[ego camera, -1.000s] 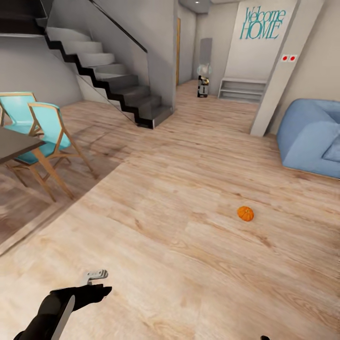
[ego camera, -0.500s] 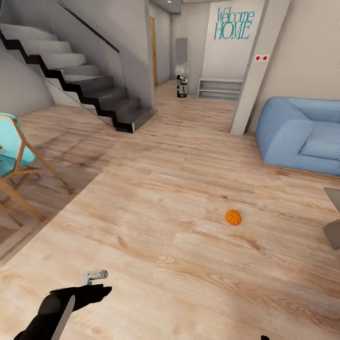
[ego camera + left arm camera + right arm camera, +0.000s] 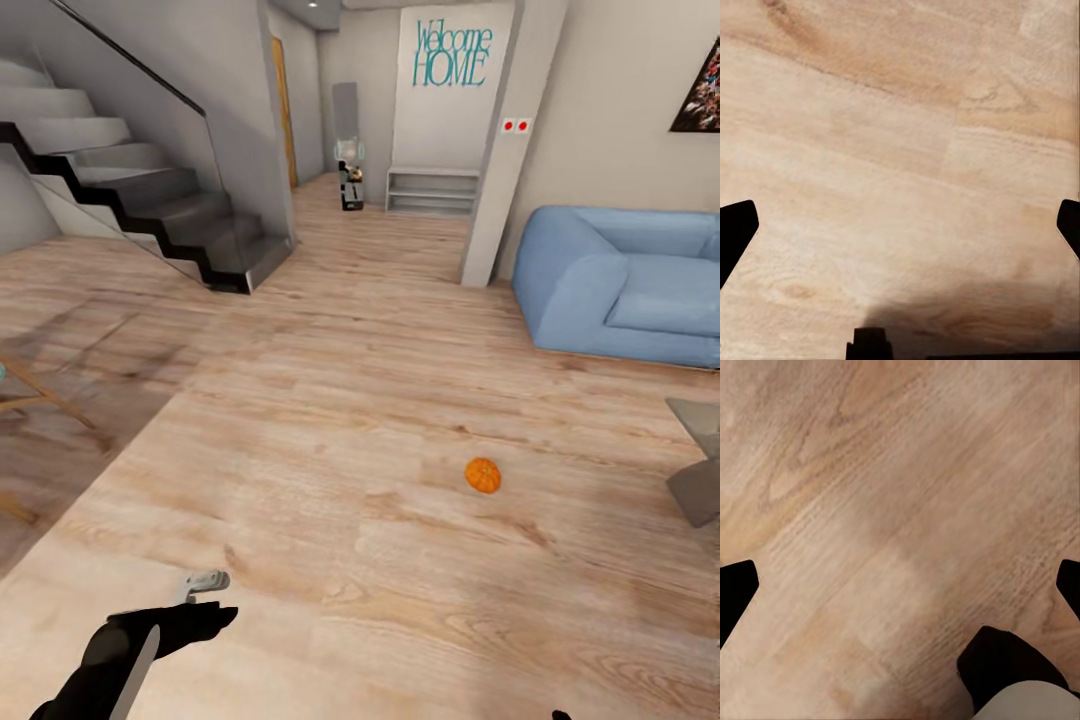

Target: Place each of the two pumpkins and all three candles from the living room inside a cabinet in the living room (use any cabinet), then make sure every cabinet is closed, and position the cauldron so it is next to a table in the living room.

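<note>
- Head view: one pumpkin (image 3: pixel 483 475) sits alone on the bare wood floor (image 3: pixel 330 420), ahead of me and a little to my right, well apart from my left claw (image 3: pixel 205 585), which hangs low at my left with nothing near it. A blue sofa (image 3: pixel 620 285) stands beyond the pumpkin on the right, and the corner of a grey table (image 3: pixel 698 470) pokes in at the right edge. The stairs (image 3: pixel 150 205) are off to the left. No cabinet, candle or cauldron shows from here.
- Risks as I judge them: the pumpkin is round and loose on a smooth floor, so a clumsy approach or a nudge from my base could send it rolling, maybe under the sofa. Reaching that low could also mean the fingers scrape the planks and pinch off-centre on the ribs.
- Left wrist view: plain floor beneath me, my two dark fingertips (image 3: pixel 736 229) out at opposite edges. The left claw (image 3: pixel 900 225) is spread wide, holding nothing and touching nothing.
- Right wrist view: floor again, with fingertips (image 3: pixel 736 585) far apart at the edges, so the right claw (image 3: pixel 900 581) is released and empty too. A dark rounded part of my own body (image 3: pixel 1009 664) shows below it.
</note>
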`<state>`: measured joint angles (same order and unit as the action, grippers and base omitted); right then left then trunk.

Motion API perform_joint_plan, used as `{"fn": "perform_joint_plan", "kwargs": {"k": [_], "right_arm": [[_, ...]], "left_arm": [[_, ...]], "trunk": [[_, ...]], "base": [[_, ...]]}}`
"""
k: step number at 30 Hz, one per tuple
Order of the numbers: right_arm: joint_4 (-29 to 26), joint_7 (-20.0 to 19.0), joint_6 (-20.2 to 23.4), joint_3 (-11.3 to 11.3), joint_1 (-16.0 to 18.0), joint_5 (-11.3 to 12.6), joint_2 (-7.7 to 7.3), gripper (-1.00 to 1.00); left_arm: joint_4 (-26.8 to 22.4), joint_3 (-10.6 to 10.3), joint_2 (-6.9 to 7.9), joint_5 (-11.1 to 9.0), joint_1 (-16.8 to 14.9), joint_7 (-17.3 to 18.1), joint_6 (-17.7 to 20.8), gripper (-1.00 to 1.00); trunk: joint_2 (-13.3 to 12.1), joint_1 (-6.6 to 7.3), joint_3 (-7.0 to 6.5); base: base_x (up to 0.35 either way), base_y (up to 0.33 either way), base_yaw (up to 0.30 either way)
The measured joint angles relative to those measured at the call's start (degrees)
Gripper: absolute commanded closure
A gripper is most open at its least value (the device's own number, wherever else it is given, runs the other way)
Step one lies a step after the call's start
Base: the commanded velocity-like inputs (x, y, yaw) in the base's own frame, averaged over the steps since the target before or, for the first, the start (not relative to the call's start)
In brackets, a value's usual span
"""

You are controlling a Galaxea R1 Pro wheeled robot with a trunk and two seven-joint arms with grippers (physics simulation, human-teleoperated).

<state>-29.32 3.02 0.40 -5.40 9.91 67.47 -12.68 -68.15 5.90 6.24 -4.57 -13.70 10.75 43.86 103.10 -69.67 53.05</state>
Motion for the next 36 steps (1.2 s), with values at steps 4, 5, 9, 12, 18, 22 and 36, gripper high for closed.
{"fn": "perform_joint_plan", "kwargs": {"k": [4, 5, 9, 12, 18, 22, 36], "right_arm": [[-0.02, 0.00, 0.00, -0.01, 0.00, -0.02, 0.02, -1.00], [-0.03, 0.00, 0.00, -0.01, 0.00, -0.02, 0.05, -1.00], [-0.03, 0.00, 0.00, -0.03, 0.00, -0.02, 0.08, -1.00], [-0.03, 0.00, 0.00, -0.05, 0.00, -0.02, 0.09, -1.00], [-0.01, 0.00, 0.00, -0.06, 0.00, -0.02, 0.09, -1.00], [-0.02, 0.00, 0.00, -0.04, 0.00, -0.03, 0.09, -1.00], [-0.04, 0.00, -1.68, -0.46, 0.01, -0.28, 0.18, -1.00]], "left_arm": [[0.00, 0.05, 0.00, 0.01, 0.00, 0.00, 0.00, -1.00], [0.00, 0.07, 0.00, 0.01, 0.00, 0.00, 0.00, -1.00], [0.00, 0.08, 0.00, 0.01, 0.00, 0.00, 0.00, -1.00], [0.00, 0.08, 0.00, 0.01, 0.00, 0.00, 0.00, -1.00], [0.00, 0.03, 0.00, 0.01, 0.00, 0.00, -0.01, -1.00], [0.01, -0.05, 0.00, 0.01, 0.00, 0.00, -0.07, -1.00], [0.00, -0.17, -0.01, 0.01, 0.01, 0.00, -0.10, -1.00]], "trunk": [[0.00, 0.00, -0.13], [0.00, 0.00, -0.16], [0.00, 0.00, -0.29], [0.00, 0.00, -0.38], [0.00, 0.00, -0.58], [0.00, 0.00, -0.70], [0.00, 0.00, -0.89]], "base": [[0.328, 0.085, -0.274], [0.328, 0.084, -0.274], [0.328, 0.084, -0.274], [0.328, 0.085, -0.274], [0.328, 0.072, -0.274], [0.328, 0.011, -0.274], [0.328, 0.001, -0.165]]}}
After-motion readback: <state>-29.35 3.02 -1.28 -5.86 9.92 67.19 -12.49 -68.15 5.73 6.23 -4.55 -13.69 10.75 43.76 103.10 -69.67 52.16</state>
